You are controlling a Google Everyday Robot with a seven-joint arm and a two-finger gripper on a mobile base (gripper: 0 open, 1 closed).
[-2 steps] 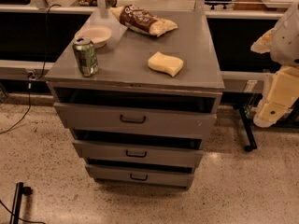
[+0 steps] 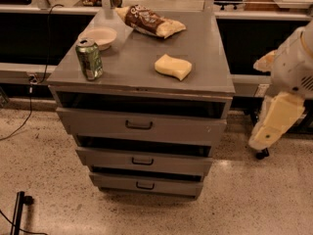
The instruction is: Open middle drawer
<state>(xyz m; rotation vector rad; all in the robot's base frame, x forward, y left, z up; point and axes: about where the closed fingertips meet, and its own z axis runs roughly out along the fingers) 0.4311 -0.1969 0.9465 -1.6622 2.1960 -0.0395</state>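
The robot's cream-coloured gripper hangs low to the right of the grey metal three-drawer cabinet, well apart from it, and it is open. The middle drawer, a wide grey front with a small dark bar handle, sits second from the top under a dark gap, at most slightly ajar, so I judge the reach, grasp and pull all left to do. A green can and yellow sponge rest on top.

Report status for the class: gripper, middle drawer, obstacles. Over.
Gripper right of cabinet, apart from it. Middle drawer handle untouched. Top drawer front juts out above it.
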